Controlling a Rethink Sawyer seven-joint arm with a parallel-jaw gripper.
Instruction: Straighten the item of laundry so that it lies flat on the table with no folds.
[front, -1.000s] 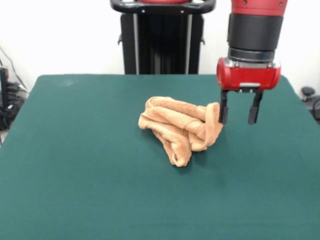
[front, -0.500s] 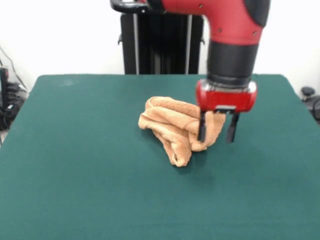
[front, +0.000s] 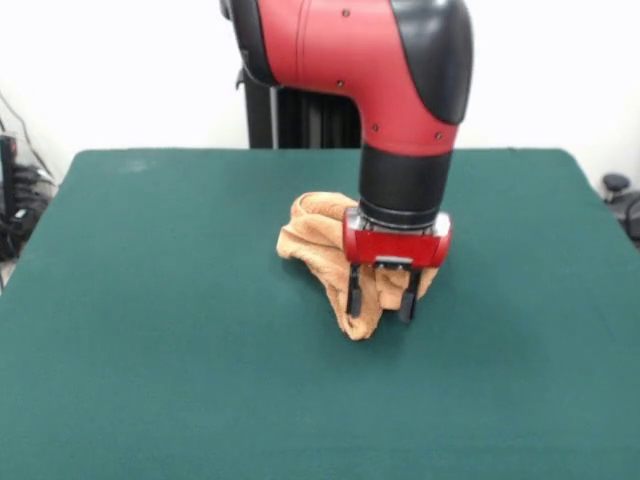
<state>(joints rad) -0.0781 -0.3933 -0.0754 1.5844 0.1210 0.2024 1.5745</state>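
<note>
Small light-orange terry hand towel (front: 325, 245) sits bunched in a rumpled heap near the middle of the large dark green felt-covered bench (front: 150, 350), slightly toward the far side. Rolled folds all over, one lobe hanging toward the camera. Nowhere near flat.

Red and black arm comes down from above. Black two-finger pincer (front: 381, 297) is low over the heap's near-right part, fingers spread, one on each side of a fold. Not pinching anything yet as far as the front view shows. Fingertips look close to the bench; contact can't be confirmed.

Risks, as judgement:
- Closing here could catch several layers at once, so the whole wad lifts instead of one edge opening.
- Too shallow a bite and the terry slips out.
- Descending further could jam fingertips into the felt.
- No corner visible to target.
</note>
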